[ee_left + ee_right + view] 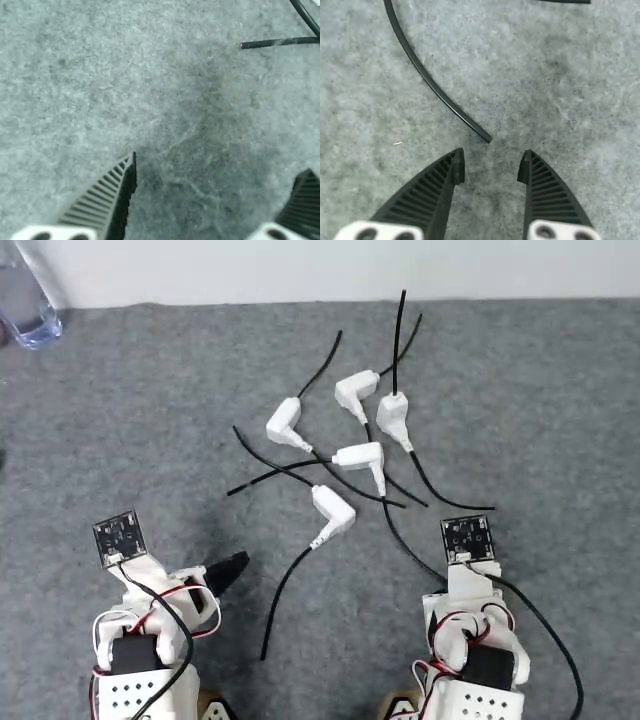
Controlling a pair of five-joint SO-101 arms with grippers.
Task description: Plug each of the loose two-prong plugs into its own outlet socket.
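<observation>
Five white plugs [360, 457] with black cords lie loose in a cluster on the grey carpet [120, 420], well ahead of both arms. The nearest plug [334, 510] lies between the two arms and apart from each. The left pincer [220, 165] hangs over bare carpet with its jaws wide apart and nothing between them. A cord end [280, 42] lies well ahead of it, off to one side. The right pincer [492, 157] stands with a narrower gap, also holding nothing. The cut tip of a black cord [435, 90] lies on the carpet just ahead of that gap, not touching either finger. A clear bottle [25, 300] stands at the far corner.
</observation>
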